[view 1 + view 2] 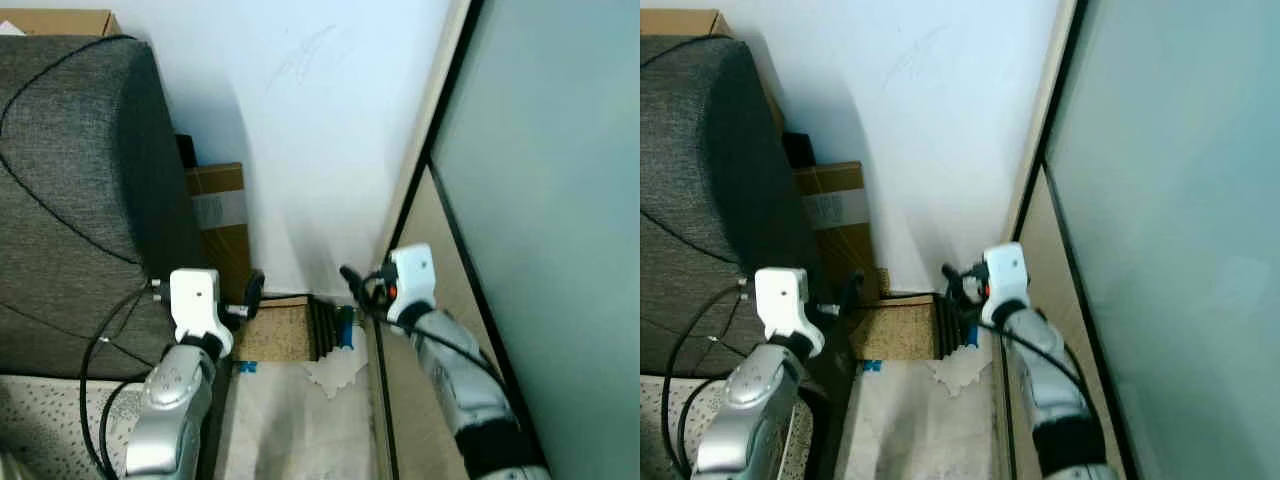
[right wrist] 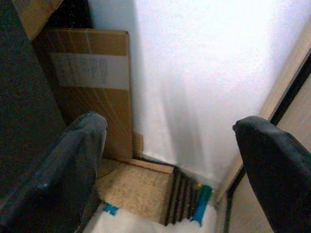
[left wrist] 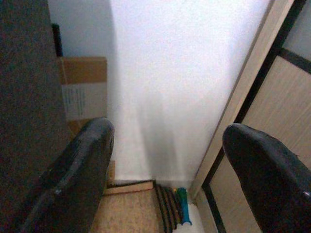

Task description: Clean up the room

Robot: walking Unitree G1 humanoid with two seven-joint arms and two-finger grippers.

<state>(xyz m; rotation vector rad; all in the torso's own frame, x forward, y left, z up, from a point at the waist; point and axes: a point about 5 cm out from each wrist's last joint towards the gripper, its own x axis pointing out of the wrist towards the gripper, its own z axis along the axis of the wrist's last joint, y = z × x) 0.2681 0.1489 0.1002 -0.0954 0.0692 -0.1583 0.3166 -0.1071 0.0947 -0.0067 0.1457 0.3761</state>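
I face a narrow corner between a grey sofa (image 1: 70, 200) and a white wall. On the floor there lie a tan cork-like mat (image 1: 275, 333), a black ribbed piece (image 1: 322, 328) and a teal-blue stick-shaped item (image 1: 346, 328), which also shows as the teal item (image 2: 201, 204). A crumpled white sheet (image 1: 335, 372) lies in front of them. My left gripper (image 1: 250, 295) hovers by the sofa's edge above the mat, open and empty. My right gripper (image 1: 355, 280) hangs above the ribbed piece, also open with nothing between its fingers.
A flat cardboard box (image 1: 222, 225) leans against the wall behind the sofa. A sliding door with a black frame (image 1: 450, 230) closes off the right side. A black cable (image 1: 60, 210) runs over the sofa. A small blue scrap (image 1: 247, 367) lies on the pale floor.
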